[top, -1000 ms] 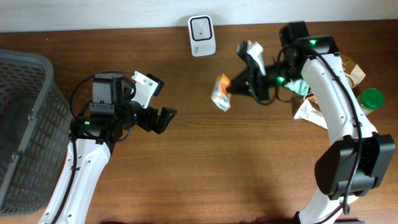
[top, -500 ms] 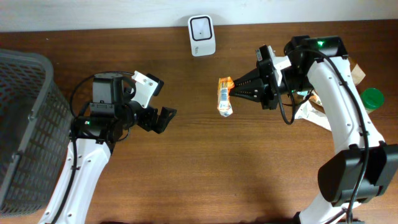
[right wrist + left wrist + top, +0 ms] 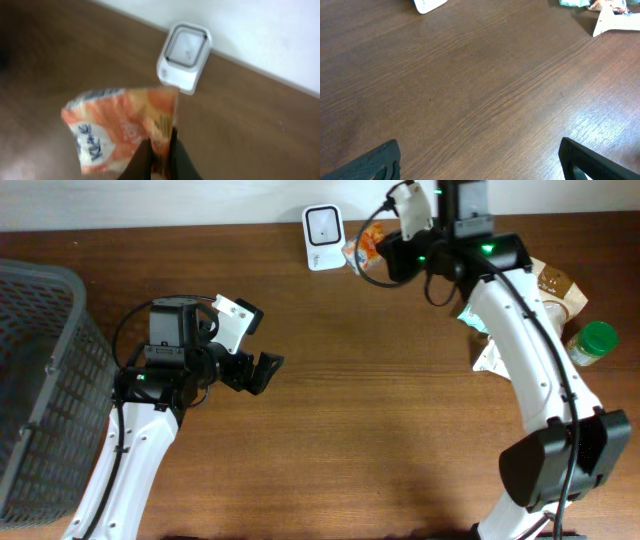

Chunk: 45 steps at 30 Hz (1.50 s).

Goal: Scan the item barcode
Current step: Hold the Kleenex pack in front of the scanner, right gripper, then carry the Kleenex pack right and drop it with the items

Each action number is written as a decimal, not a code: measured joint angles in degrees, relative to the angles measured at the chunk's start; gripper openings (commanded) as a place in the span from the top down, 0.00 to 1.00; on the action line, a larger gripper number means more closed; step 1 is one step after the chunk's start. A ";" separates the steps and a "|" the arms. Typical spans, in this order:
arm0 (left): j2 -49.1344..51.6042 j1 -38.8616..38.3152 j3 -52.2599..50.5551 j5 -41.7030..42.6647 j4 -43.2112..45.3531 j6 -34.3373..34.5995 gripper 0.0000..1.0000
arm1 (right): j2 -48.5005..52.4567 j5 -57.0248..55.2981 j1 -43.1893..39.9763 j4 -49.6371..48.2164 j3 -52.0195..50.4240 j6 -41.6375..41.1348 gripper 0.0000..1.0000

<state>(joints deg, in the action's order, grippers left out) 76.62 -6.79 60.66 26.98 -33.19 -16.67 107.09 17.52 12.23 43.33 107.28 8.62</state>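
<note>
The item is an orange and white snack packet (image 3: 363,250) (image 3: 120,125), pinched at one edge by my right gripper (image 3: 378,258) (image 3: 159,152), which is shut on it. The packet hangs just right of the white barcode scanner (image 3: 324,234) (image 3: 184,56) that stands at the table's back edge. In the right wrist view the scanner sits just beyond the packet's top. My left gripper (image 3: 262,372) (image 3: 480,162) is wide open over bare wood at the left middle, holding nothing.
A grey mesh basket (image 3: 35,380) fills the left edge. More packets (image 3: 552,290) and a green-lidded bottle (image 3: 594,342) lie at the right, behind the right arm. A white wall runs along the table's back edge (image 3: 260,35).
My right gripper has swung the packet from the table's middle up and back to beside the scanner. The left arm has not moved.
</note>
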 measured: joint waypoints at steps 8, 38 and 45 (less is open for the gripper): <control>0.00 0.00 0.00 0.00 -0.07 0.00 0.01 | 25.88 -13.68 5.14 16.87 37.75 -5.88 0.96; 0.00 0.00 0.00 0.00 0.00 0.00 0.01 | 44.04 -6.25 5.33 -0.04 39.89 -28.28 0.96; 0.00 0.00 -0.02 0.00 -0.09 -0.02 0.01 | 27.26 -18.82 -9.94 41.72 55.10 -26.16 0.96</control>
<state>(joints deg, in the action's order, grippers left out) 76.62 -6.79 60.64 26.98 -33.28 -16.69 134.34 -1.30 2.28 85.06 162.39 -17.54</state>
